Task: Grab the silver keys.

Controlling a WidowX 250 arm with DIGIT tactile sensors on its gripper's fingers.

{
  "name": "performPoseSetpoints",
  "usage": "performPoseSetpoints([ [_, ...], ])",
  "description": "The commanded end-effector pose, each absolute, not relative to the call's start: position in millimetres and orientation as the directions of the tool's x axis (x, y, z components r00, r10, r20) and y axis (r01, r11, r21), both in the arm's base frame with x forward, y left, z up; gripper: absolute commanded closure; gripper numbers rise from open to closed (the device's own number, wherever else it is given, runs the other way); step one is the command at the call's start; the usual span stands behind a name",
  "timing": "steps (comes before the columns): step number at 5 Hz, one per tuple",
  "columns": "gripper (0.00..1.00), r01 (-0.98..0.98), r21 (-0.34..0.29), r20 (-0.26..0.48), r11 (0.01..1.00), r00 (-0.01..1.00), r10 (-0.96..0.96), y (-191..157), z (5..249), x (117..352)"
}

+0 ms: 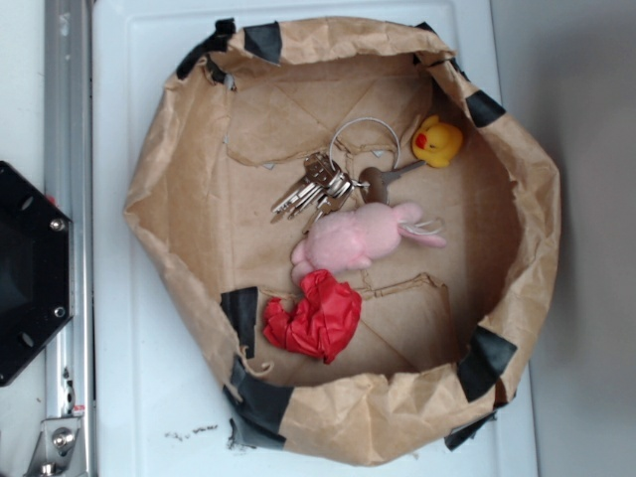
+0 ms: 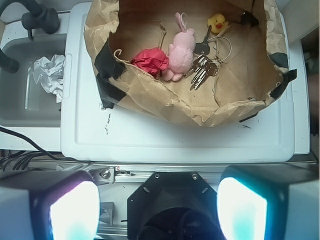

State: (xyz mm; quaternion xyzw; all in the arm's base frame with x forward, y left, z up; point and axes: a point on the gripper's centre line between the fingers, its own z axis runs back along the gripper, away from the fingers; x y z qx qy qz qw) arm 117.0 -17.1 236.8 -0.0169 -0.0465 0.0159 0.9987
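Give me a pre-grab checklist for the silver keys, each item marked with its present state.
1. Silver keys visible inside the paper-lined bin: ok.
2. Gripper open: ok, fingers wide apart.
3. Gripper above the keys: not ok, it sits back outside the bin.
4. Keys clear of neighbours: not ok, pink plush toy touches them.
5. Red crumpled item and yellow duck clear: ok.
6. Wire loop free: cannot tell.

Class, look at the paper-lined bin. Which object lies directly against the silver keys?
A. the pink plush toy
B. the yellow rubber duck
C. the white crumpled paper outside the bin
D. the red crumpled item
A: the silver keys lie right beside the pink plush toy, touching its upper edge, while the yellow duck and the red crumpled item sit clearly apart from them.
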Motion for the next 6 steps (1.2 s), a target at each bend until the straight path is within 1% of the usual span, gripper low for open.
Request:
performPoseSetpoints([
  [1,0.00,-0.030,-0.035,0.092,0.999,0.995,0.033,-17.1,236.8,117.0],
  [2,0.00,-0.188,-0.006,0.067,0.982,0.980,0.188,-21.1,219.1,167.0],
  [3,0.00,-0.310,0.028,0.046,0.950,0.950,0.309,-11.6,203.8,207.3],
  [4,0.00,-0.436,-0.004,0.062,0.900,0.898,0.435,-0.2,188.2,227.2],
  [5,0.00,-0.475,-0.119,0.072,0.872,0.872,0.485,9.0,162.7,237.9],
  [6,0.00,-0.460,-0.139,0.166,0.877,0.862,0.479,26.5,135.7,236.8],
])
